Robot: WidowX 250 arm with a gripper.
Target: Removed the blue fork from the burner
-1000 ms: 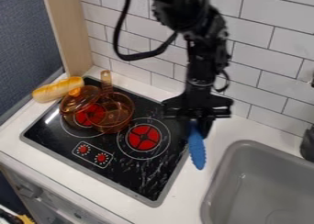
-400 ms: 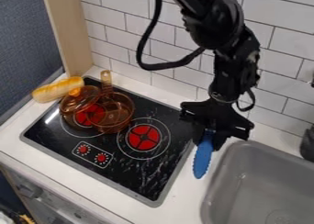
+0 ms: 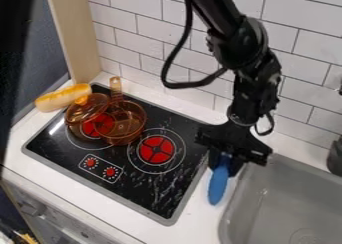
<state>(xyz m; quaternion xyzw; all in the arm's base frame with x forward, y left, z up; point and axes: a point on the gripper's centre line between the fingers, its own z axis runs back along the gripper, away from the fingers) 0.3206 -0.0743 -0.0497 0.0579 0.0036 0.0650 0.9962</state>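
My gripper (image 3: pixel 226 164) hangs low over the white counter strip between the stove and the sink. It is shut on the upper end of the blue fork (image 3: pixel 217 185), whose lower end points toward the front of the counter. The fork is to the right of the black stovetop's edge. The right burner (image 3: pixel 156 149) is bare, with a red centre. Whether the fork's lower end touches the counter, I cannot tell.
An amber pot (image 3: pixel 127 125) with a tilted lid (image 3: pixel 87 109) stands on the left burner. A bread roll (image 3: pixel 63 97) lies by the stove's back left corner. The grey sink (image 3: pixel 284 203) is at the right, a tiled wall behind.
The gripper has moved right and toward the front, down closer to the counter, carrying the blue fork. A dark shape has appeared at the upper left edge.
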